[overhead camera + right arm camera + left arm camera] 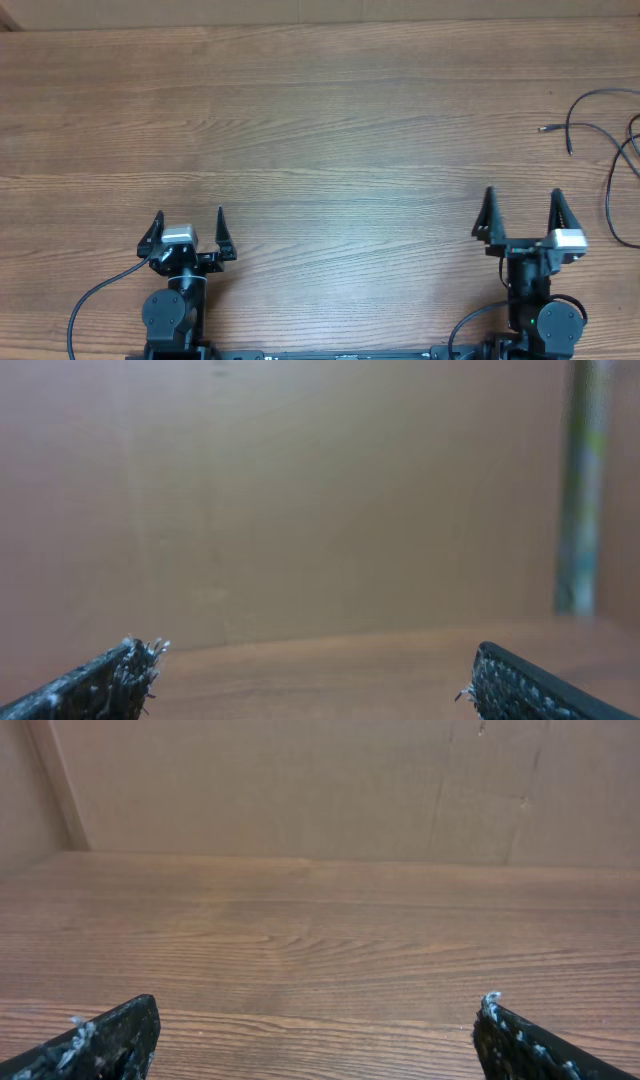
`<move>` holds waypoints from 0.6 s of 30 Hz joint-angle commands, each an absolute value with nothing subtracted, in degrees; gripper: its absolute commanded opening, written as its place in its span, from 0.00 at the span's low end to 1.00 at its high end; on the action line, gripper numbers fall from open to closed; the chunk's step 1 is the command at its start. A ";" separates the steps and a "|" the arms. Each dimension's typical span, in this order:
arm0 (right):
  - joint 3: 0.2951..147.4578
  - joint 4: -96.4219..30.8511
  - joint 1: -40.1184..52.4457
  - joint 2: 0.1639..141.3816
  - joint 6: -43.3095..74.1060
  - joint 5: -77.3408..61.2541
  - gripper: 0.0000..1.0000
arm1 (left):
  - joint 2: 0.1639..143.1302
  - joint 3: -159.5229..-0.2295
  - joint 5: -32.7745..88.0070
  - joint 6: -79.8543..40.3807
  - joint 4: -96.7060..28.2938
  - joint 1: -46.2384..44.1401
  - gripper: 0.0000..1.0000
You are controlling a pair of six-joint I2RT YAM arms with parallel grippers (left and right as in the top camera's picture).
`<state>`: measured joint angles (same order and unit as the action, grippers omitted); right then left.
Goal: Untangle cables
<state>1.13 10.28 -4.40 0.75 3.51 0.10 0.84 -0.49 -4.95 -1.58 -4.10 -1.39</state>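
Observation:
Thin black cables (610, 150) lie at the table's far right edge in the overhead view, loose strands with small plug ends, running partly out of frame. My right gripper (522, 207) stands open near the front edge, left of and nearer than the cables, nothing between its fingers. My left gripper (190, 222) stands open at the front left, far from the cables. In the left wrist view the left gripper (318, 1005) has only bare wood between its tips. In the right wrist view the right gripper (312, 655) is just as wide, and no cable shows in either wrist view.
The wooden table (320, 130) spreads ahead of both arms. A brown cardboard wall (300, 780) rises along its far edge. Thicker black arm cables (95, 300) loop at the front beside each base.

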 commanded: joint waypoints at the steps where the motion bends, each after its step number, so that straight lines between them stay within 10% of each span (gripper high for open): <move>1: 0.45 8.21 -4.25 0.14 15.57 9.17 1.00 | 0.25 -0.27 -5.23 -2.35 -4.03 -1.10 1.00; 18: 0.45 -4.01 -4.25 0.16 19.49 9.34 1.00 | 0.25 -0.27 -5.23 -2.35 -4.03 -1.10 0.99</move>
